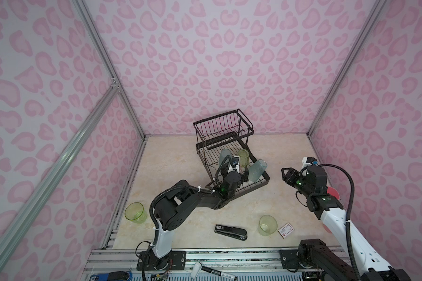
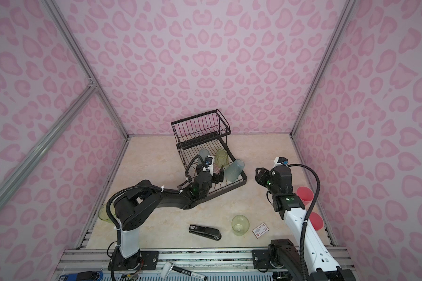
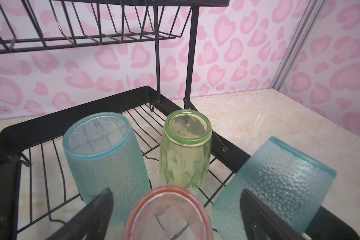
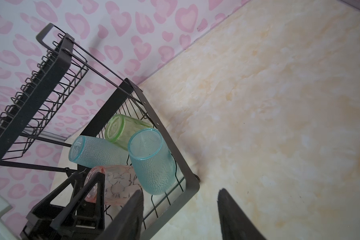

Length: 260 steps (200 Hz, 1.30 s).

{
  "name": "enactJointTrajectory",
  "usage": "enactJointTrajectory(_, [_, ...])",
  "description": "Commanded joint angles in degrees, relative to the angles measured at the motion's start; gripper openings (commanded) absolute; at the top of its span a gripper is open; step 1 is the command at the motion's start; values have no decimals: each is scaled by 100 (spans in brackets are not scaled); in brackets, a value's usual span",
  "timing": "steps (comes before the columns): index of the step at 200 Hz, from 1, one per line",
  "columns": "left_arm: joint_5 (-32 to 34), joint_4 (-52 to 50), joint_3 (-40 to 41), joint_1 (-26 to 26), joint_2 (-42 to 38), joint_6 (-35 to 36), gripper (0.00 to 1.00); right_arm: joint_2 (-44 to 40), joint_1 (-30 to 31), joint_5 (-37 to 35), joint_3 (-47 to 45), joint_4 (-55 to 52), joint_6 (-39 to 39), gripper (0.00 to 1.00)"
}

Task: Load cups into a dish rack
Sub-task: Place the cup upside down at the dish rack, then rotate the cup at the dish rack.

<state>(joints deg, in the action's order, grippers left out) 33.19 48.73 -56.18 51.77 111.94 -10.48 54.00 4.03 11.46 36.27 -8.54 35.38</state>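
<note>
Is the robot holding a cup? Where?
No. The left end effector is open around the pink ribbed cup, not touching; the right end effector is empty.

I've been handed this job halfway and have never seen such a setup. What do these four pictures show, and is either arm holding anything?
Two robot arms stand at the near edge of a table. The two wide pictures are top views from two overhead cameras; the other two come from a camera on each arm's wrist. The left gripper is open, its fingers either side of a clear pink cup set upside down in the dish rack. Also in the rack: a yellow-green cup, a teal cup and a leaning teal cup. The right gripper is open and empty beside the rack. Loose on the table: two yellow-green cups, two opaque pink cups, a stapler and a small card.
</note>
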Motion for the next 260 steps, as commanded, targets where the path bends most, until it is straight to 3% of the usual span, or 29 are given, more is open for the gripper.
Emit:
enactJointTrajectory(1, [30, 31, 133, -9, -262, -75, 96, 129, 74, -120, 91, -111, -86, 57])
enactJointTrajectory(58, [-255, -100, 365, 0, -716, -126, 95, 958, 895, -488, 806, -354, -604, 57])
enactJointTrajectory(86, [-374, -246, 472, 0, -957, -195, 95, 1608, 1213, -382, 1189, -400, -876, 67])
enactJointTrajectory(181, [-704, -902, 793, 0, -1661, -465, 95, 3171, 1258, 90, 1976, -118, -1418, 79])
enactJointTrajectory(260, [-799, -1344, 745, 0, -1605, -701, 93, 3557, 1368, 18, 2210, -12, -1754, 76])
